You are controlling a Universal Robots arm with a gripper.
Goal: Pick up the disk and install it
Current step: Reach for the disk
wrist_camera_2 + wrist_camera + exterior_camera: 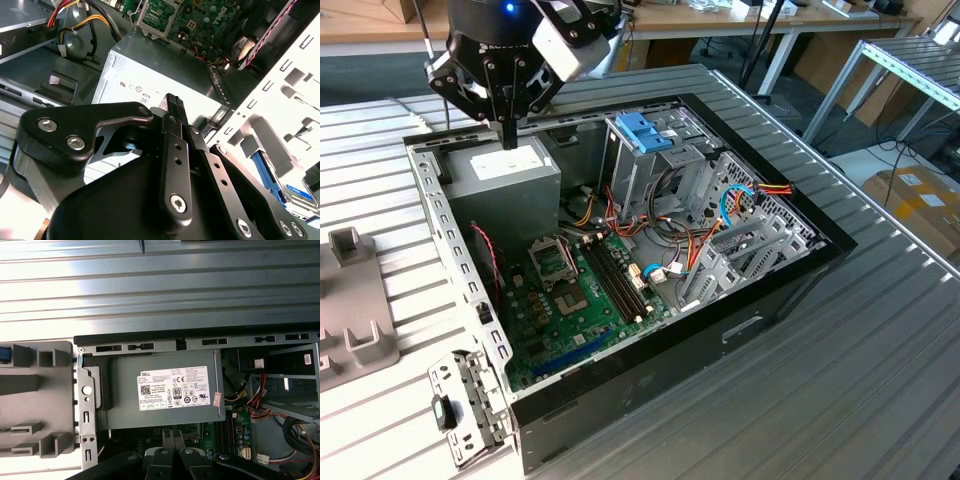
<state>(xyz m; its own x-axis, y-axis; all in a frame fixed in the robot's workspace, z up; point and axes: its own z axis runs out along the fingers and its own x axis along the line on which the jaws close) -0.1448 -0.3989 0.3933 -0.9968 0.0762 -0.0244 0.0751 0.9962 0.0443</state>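
My gripper [509, 140] hangs shut with nothing between its fingers, just above the grey power supply [505, 175] in the back corner of the open computer case [620, 390]. In both wrist views the closed fingertips [172, 102] [171, 434] point down over that power supply [165, 390]. The disk [300, 192], a labelled drive in a light blue carrier, lies outside the case beyond its slotted rear wall [285, 90]. In the first wrist view a blue edge of the disk [3, 354] shows on the grey fixture [40, 400]. The gripper is well apart from it.
Inside the case are the green motherboard [590, 290], loose coloured cables [670, 250] and a drive cage topped by a darker blue latch piece [645, 132]. The grey fixture [350, 300] stands at the exterior view's left on the slatted metal table [840, 380]. A loose metal bracket [470, 400] lies near the case's front corner.
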